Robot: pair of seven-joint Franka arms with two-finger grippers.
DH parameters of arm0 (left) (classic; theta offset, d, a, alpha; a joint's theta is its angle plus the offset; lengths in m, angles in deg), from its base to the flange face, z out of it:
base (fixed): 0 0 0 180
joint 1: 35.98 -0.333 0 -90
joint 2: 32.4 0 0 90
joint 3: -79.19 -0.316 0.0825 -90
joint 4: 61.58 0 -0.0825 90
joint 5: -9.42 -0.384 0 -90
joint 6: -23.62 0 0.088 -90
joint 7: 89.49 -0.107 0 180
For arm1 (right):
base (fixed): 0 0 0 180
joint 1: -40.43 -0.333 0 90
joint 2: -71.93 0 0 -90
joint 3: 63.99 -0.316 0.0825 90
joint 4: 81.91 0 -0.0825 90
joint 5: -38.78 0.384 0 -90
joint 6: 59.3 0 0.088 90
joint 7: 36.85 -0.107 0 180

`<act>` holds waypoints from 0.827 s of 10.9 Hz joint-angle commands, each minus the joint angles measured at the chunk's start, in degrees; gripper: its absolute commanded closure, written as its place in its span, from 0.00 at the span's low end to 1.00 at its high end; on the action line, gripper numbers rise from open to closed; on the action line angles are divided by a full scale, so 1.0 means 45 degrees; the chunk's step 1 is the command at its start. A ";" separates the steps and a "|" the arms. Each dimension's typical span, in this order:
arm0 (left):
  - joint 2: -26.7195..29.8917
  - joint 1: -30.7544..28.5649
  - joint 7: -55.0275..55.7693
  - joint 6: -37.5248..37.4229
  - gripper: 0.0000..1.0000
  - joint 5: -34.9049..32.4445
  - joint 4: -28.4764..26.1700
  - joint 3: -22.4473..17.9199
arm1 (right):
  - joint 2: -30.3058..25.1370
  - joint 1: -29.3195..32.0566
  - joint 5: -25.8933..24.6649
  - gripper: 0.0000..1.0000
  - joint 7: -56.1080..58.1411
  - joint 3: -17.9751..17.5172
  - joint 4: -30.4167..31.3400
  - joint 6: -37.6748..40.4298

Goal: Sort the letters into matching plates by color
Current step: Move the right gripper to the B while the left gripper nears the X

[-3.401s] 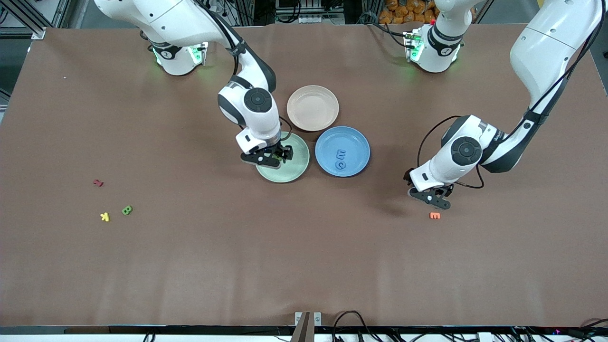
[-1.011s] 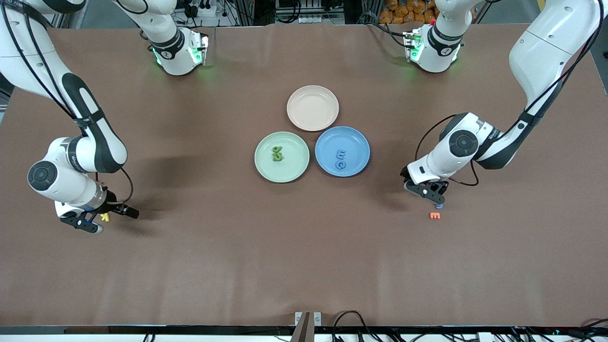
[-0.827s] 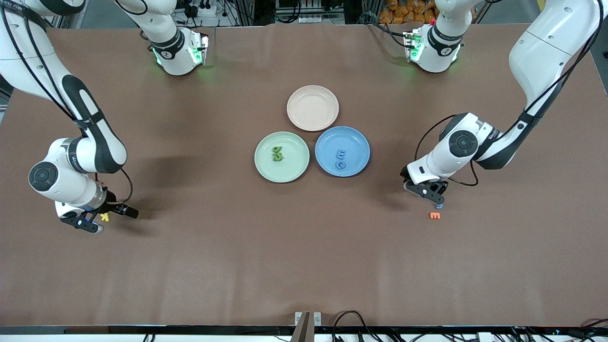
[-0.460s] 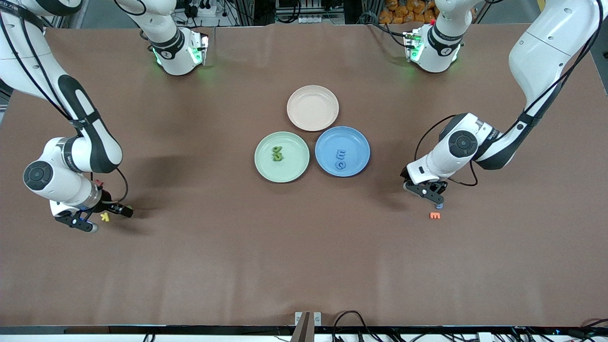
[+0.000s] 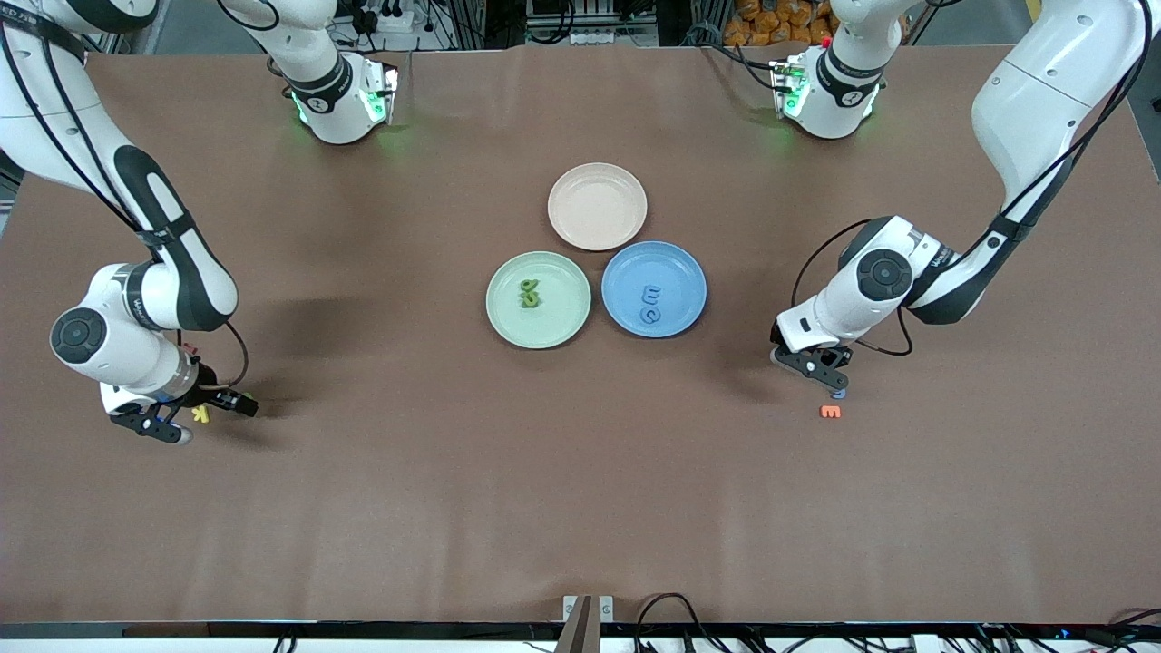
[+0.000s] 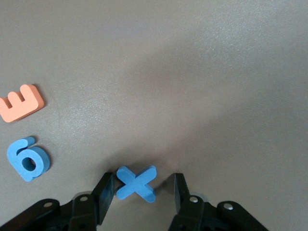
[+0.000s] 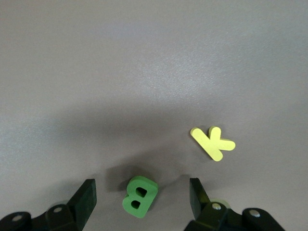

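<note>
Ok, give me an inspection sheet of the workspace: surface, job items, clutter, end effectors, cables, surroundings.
Surface: brown table.
Job's things: green plate holds green letters; blue plate holds blue letters; blue X, green B and a blue 6-like piece on the table.
Clutter: beige plate, orange E, yellow K.
End effectors: left end effector straddles the X, not yet gripping; right end effector open around the B.
Cables: along the table's near edge.
Surroundings: metal framing and orange packages beyond the table's far edge.

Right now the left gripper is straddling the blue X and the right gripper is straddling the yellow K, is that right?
Not quite. The left gripper does straddle the blue X, but the right wrist view shows the right gripper straddling the green B; the yellow K lies beside it, outside the fingers.
</note>
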 commanded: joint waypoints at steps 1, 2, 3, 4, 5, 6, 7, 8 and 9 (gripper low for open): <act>-0.0084 -0.0050 -0.0041 0.0148 0.69 -0.0342 0.0046 0.0039 | 0.0039 0.0295 -0.0310 0.13 0.0057 -0.0252 0.0497 -0.0661; -0.0084 -0.0050 -0.0040 0.0148 0.79 -0.0342 0.0085 0.0039 | 0.0039 0.0276 -0.0310 0.13 0.0057 -0.0252 0.0536 -0.0681; -0.0064 -0.0050 0.0018 0.0148 0.91 -0.0322 0.0085 0.0039 | 0.0039 0.0276 -0.0310 0.22 0.0057 -0.0252 0.0556 -0.0681; -0.0045 -0.0031 0.0134 0.0129 1.00 -0.0322 0.0105 0.0039 | 0.0020 0.0295 -0.0330 0.28 0.0057 -0.0252 0.0576 -0.0662; -0.0006 -0.0030 0.0174 0.0128 1.00 -0.0322 0.0124 0.0039 | 0.0000 0.0334 -0.0330 0.29 0.0057 -0.0252 0.0595 -0.0681; 0.0033 -0.0030 0.0174 0.0128 1.00 -0.0322 0.0163 0.0058 | 0.0000 0.0354 -0.0330 0.32 0.0057 -0.0252 0.0615 -0.0662; 0.0053 -0.0030 0.0174 0.0109 1.00 -0.0303 0.0222 0.0059 | 0.0000 0.0354 -0.0368 0.41 0.0057 -0.0252 0.0634 -0.0681; 0.0072 -0.0011 0.0174 0.0090 1.00 -0.0225 0.0242 0.0078 | -0.0019 0.0373 -0.0485 0.53 0.0057 -0.0252 0.0634 -0.0681; 0.0092 -0.0011 0.0194 0.0070 1.00 -0.0167 0.0300 0.0097 | -0.0058 0.0393 -0.0505 0.65 0.0057 -0.0252 0.0673 -0.0681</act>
